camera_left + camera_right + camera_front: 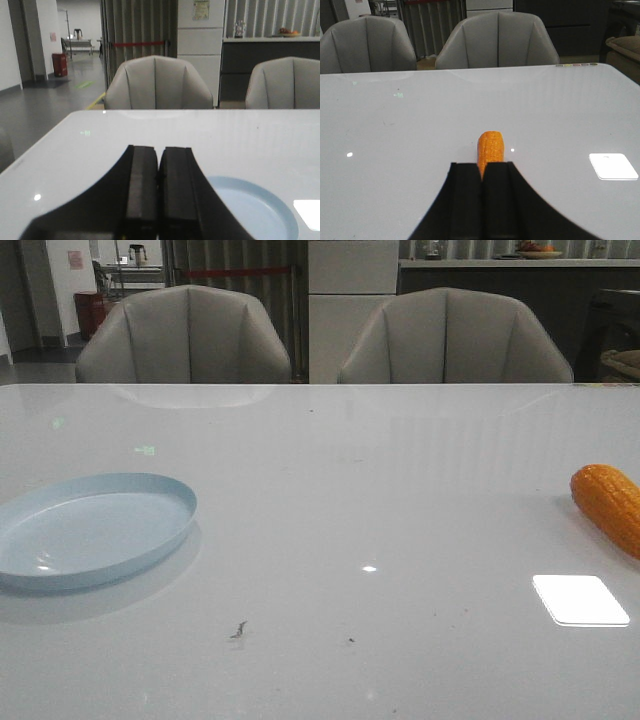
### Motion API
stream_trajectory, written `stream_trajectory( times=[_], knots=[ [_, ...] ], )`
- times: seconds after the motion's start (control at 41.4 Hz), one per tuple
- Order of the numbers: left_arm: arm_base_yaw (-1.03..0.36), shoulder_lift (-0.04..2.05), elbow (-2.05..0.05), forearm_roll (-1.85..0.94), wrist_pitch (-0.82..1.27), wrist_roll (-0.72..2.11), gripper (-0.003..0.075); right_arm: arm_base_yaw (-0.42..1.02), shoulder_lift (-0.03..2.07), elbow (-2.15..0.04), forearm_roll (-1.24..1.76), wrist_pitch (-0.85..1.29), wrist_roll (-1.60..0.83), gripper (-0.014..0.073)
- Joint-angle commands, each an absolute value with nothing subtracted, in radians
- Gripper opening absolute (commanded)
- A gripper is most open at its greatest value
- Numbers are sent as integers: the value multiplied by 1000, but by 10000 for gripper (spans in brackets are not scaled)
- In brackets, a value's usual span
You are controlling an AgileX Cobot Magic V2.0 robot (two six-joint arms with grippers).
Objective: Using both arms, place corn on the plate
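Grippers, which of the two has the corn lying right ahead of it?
The right gripper: the corn lies just beyond its shut jaws. The left gripper faces the plate instead.

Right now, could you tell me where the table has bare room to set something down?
The wide middle of the table, between the plate at the left and the corn at the right edge, is bare. Nowhere looks crowded.
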State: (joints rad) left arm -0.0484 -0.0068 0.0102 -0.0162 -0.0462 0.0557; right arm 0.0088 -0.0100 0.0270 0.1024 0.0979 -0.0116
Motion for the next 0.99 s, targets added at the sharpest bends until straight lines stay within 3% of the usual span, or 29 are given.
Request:
stream_trajectory(
  times=[0.0,0.265,0.458,0.7,0.965],
  knots=[
    [-51,-28,41,-28,-230,48,94,5,-34,6,105,-48,-17,66],
    [-51,-24,-79,0,-248,48,94,6,-34,-20,112,-259,0,66],
    [-51,28,-307,75,30,48,94,6,0,-250,112,-15,10,64],
    [-51,291,-558,95,40,48,94,6,262,-564,112,167,10,58],
    [-51,606,-652,89,41,48,94,6,555,-660,112,167,10,58]
  ],
)
